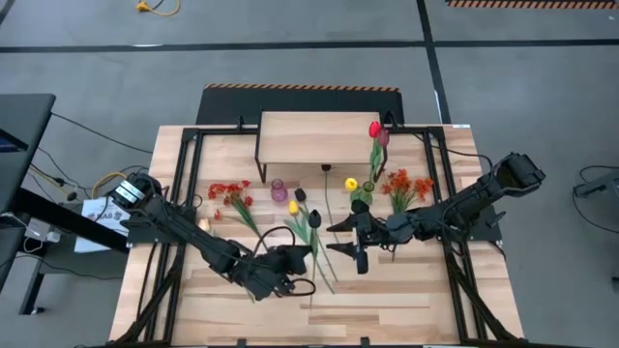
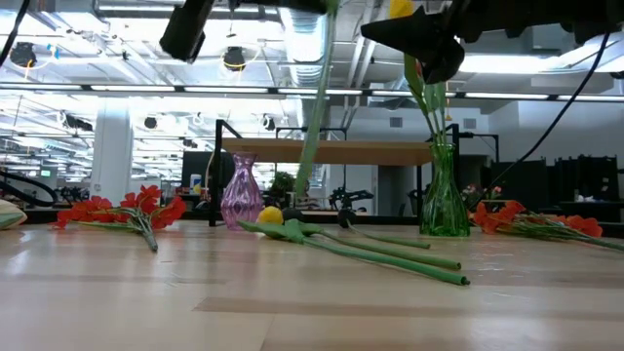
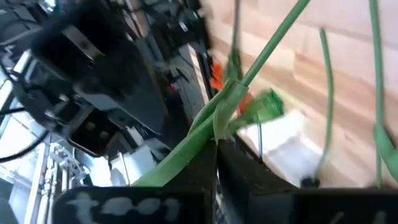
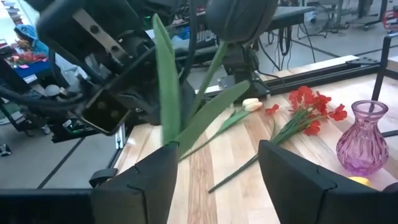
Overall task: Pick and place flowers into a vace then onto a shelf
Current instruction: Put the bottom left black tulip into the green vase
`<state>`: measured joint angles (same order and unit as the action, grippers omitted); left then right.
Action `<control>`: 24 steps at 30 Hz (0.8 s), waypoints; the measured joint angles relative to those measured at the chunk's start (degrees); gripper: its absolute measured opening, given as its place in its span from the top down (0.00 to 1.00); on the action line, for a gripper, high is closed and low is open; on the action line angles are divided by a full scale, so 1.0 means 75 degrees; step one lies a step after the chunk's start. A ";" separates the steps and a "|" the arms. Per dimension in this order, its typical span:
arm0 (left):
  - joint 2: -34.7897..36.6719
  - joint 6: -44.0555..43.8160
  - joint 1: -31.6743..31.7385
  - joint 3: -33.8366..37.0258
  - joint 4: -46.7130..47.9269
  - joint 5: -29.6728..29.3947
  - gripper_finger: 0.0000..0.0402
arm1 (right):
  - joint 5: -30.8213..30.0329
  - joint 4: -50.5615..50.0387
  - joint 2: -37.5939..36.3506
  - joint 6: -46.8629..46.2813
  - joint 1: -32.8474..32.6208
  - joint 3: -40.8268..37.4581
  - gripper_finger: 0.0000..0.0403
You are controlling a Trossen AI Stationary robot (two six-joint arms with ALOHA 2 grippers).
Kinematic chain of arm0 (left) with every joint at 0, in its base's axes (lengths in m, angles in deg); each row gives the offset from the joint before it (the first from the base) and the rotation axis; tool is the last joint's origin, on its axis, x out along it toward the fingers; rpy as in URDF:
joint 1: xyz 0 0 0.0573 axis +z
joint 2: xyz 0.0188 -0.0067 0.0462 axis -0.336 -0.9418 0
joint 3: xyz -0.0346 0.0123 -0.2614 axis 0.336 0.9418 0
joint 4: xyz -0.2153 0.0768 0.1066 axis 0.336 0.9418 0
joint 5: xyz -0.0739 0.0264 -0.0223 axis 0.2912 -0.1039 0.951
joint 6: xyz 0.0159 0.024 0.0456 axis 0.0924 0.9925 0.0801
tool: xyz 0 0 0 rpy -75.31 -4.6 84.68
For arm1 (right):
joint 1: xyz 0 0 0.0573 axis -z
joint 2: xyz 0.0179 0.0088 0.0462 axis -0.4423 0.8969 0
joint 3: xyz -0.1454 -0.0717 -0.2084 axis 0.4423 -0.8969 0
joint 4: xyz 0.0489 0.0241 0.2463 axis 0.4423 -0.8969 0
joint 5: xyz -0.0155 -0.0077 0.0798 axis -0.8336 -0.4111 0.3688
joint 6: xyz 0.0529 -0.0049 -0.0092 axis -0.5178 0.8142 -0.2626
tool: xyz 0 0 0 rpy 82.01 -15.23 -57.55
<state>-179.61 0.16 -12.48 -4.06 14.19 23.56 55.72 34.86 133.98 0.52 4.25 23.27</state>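
two arms meet over the middle of the table [image 1: 406,300]: the left gripper [image 1: 290,259] is clamped on the green stem of a dark tulip [image 1: 312,218] held up off the wood, and the right gripper [image 1: 360,232] hangs close beside it with its fingers apart and a long leaf of that stem standing just beyond their tips. a green vase [image 2: 445,200] near the shelf [image 1: 319,138] already holds a red tulip [image 1: 374,130] and a yellow one [image 1: 351,184]; a small purple vase [image 1: 279,189] stands empty, and orange sprays [image 1: 229,194] and loose stems lie flat on the table. the risk i see is in the handover: if the right fingers close on the leaf rather than the stem, the flower could slip or twist when the left lets go, and a swinging stem could knock the narrow green vase over. the dark tulip's head shows plainly against the wood from above, but the low view cuts off both grippers at the top, and i cannot tell how far the stem reaches below the left grip.
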 joint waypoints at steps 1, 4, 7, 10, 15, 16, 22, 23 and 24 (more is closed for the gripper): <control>0.0000 0.0001 0.0019 0.0000 -0.0121 0.0140 1.00 | -0.0003 0.0000 0.0000 0.0050 -0.0014 0.0003 0.46; 0.0003 0.0032 0.0102 0.0000 -0.0302 0.0498 1.00 | 0.0000 0.0000 0.0000 0.0072 -0.0060 0.0003 0.46; 0.0003 0.0032 0.0221 0.0000 -0.0314 0.0632 1.00 | 0.0076 0.0000 -0.0001 0.0119 -0.0066 0.0003 0.46; 0.0003 0.0032 0.0340 0.0000 -0.0319 0.0655 1.00 | 0.0472 0.0030 0.0000 0.0135 -0.0052 0.0003 0.46; 0.0003 0.0032 0.0503 0.0000 -0.0319 0.0824 1.00 | 0.0779 0.0057 0.0000 0.0290 -0.0049 0.0072 0.46; 0.0003 0.0035 0.0521 0.0000 -0.0319 0.0870 1.00 | 0.0804 0.0058 0.0000 0.0324 -0.0047 0.0123 0.46; 0.0003 0.0103 0.0548 0.0000 -0.0395 0.1017 1.00 | 0.0802 -0.0251 -0.0003 0.0358 -0.0043 0.0383 0.46; 0.0003 0.0120 0.0548 0.0000 -0.0451 0.1020 1.00 | 0.0802 -0.0262 -0.0003 0.0405 -0.0038 0.0404 0.46; 0.0003 0.0125 0.0548 0.0000 -0.0496 0.1029 1.00 | 0.0799 -0.0290 -0.0003 0.0443 -0.0029 0.0413 0.46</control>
<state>-179.59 1.10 -8.37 -4.06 10.47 31.28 61.71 32.69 133.96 3.85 4.03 26.37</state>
